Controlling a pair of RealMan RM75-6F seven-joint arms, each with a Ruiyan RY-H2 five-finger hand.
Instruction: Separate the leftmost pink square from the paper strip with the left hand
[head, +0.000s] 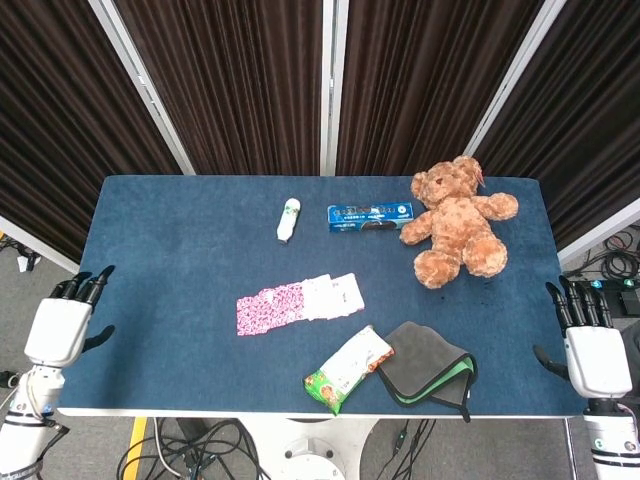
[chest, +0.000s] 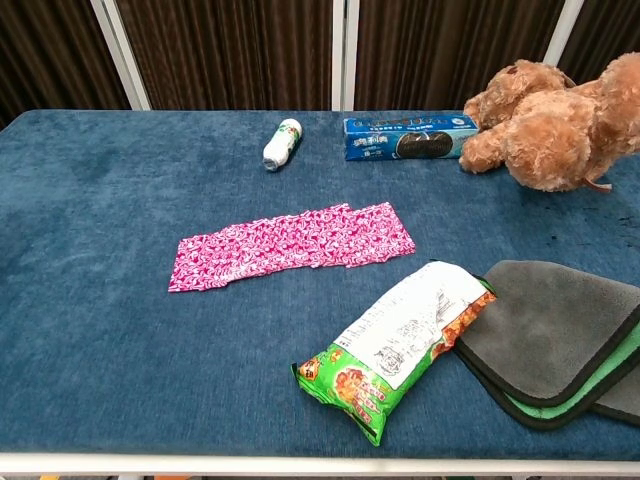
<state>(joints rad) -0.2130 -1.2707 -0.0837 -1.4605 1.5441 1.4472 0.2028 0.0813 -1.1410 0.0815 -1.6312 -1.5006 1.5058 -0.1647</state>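
A strip of pink patterned paper squares (head: 298, 302) lies flat near the table's middle, running left to right, also in the chest view as the strip (chest: 292, 245). Its leftmost pink square (chest: 200, 264) is joined to the others. My left hand (head: 64, 322) hovers at the table's left edge, open, fingers apart, far from the strip. At the right edge, off the table, my right hand (head: 592, 351) is open too. Neither hand shows in the chest view.
A snack bag (head: 348, 367) and a grey-green cloth (head: 430, 364) lie near the front edge. A teddy bear (head: 458, 222), a blue cookie box (head: 369, 215) and a small white bottle (head: 288, 219) sit toward the back of the blue table (head: 170, 250).
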